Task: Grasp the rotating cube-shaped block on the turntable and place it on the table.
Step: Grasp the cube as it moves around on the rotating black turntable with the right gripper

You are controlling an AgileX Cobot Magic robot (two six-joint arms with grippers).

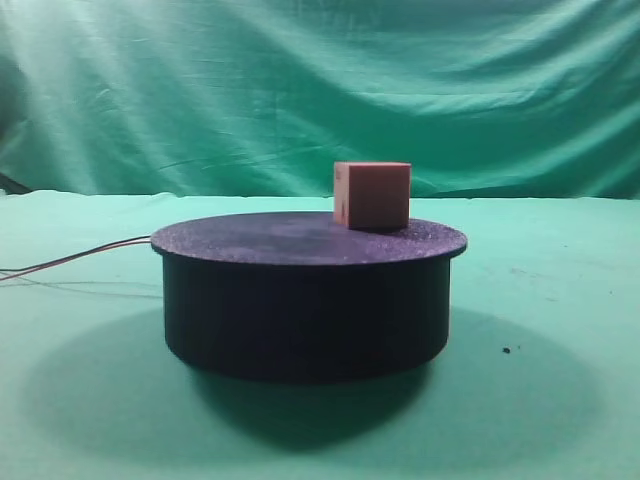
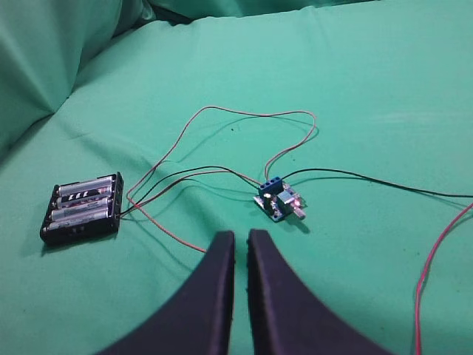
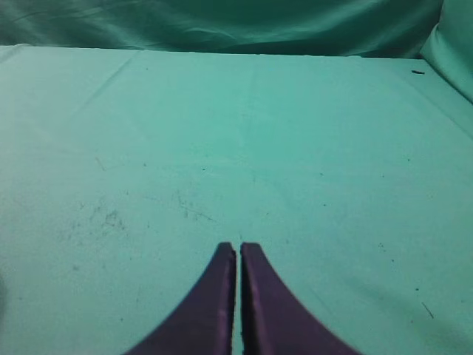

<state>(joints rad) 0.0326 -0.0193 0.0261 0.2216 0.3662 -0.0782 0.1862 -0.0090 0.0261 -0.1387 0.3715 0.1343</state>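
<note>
A pinkish-tan cube-shaped block (image 1: 372, 195) stands on the flat top of the round black turntable (image 1: 305, 300), toward its right far side. Neither gripper shows in the exterior high view. In the left wrist view my left gripper (image 2: 241, 235) is shut with nothing between its dark fingers, hovering over the green table (image 2: 369, 89). In the right wrist view my right gripper (image 3: 238, 247) is shut and empty above bare green table (image 3: 259, 133). The block and turntable do not appear in either wrist view.
Thin wires (image 1: 70, 262) trail left from the turntable. In front of the left gripper lie a black battery holder (image 2: 83, 206), a small blue circuit board (image 2: 278, 200) and looping red and black wires (image 2: 244, 118). Green cloth drapes behind (image 1: 300, 90).
</note>
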